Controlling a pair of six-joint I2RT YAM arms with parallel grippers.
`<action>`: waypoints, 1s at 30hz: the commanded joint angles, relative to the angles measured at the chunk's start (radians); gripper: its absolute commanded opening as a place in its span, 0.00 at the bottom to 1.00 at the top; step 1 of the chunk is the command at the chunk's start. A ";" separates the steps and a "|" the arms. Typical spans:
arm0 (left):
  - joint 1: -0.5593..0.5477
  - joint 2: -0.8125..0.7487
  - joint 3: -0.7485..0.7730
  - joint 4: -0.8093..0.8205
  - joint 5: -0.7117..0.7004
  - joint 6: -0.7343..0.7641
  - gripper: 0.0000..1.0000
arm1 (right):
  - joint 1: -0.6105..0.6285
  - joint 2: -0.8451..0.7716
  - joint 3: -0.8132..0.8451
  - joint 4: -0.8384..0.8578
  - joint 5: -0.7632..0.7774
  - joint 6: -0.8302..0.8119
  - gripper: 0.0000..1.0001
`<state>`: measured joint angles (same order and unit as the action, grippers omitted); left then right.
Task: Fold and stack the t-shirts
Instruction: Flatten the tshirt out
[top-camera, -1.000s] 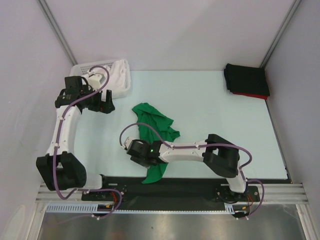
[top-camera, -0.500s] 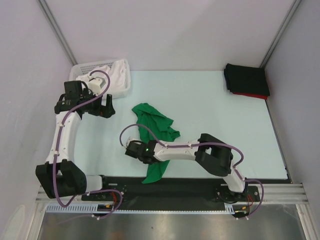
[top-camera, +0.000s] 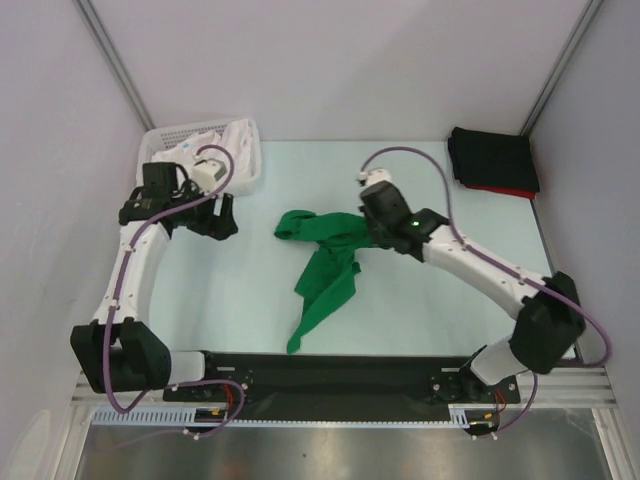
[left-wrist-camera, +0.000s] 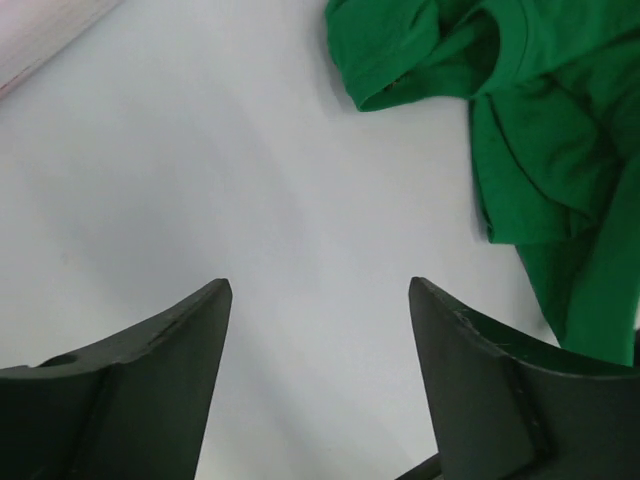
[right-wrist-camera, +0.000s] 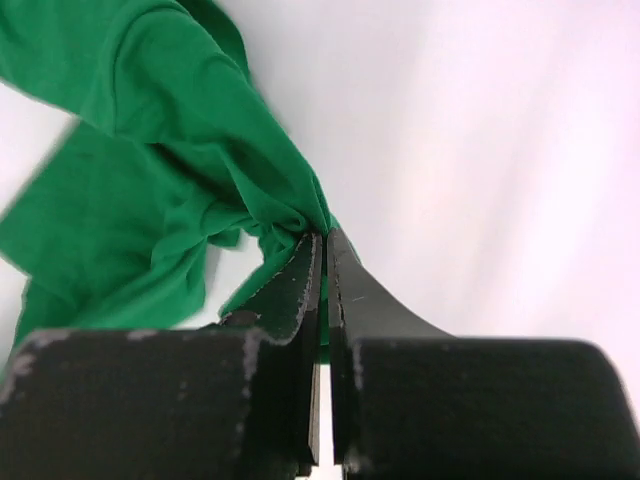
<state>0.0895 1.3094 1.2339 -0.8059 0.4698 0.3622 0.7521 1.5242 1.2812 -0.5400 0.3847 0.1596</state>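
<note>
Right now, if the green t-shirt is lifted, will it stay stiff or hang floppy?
Probably floppy: the green t-shirt bunches into folds at the shut right gripper and trails over the table. Likely light, as the cloth looks thin. Unheld parts would probably sag and drag.

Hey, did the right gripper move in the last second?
Yes. The right gripper moved farther back and right, toward the black stack, pulling the green shirt along.

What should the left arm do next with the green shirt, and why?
Probably reach the left gripper to the bunched left end of the green t-shirt and close on it. The right gripper is shut on one fold, the left is open and empty, and the shirt is crumpled, so a second grip could spread it.
</note>
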 joint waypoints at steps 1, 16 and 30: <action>-0.170 0.002 -0.010 -0.029 0.038 0.057 0.75 | -0.112 -0.125 -0.138 -0.046 -0.067 0.130 0.00; -0.801 0.169 -0.189 0.132 -0.260 0.139 0.84 | -0.522 -0.411 -0.523 0.120 -0.460 0.284 0.00; -0.652 0.418 -0.178 0.192 -0.195 0.138 0.59 | -0.536 -0.404 -0.504 0.103 -0.440 0.248 0.00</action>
<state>-0.5571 1.7195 1.0668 -0.6147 0.2314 0.4900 0.2291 1.1320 0.7536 -0.4511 -0.0544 0.4217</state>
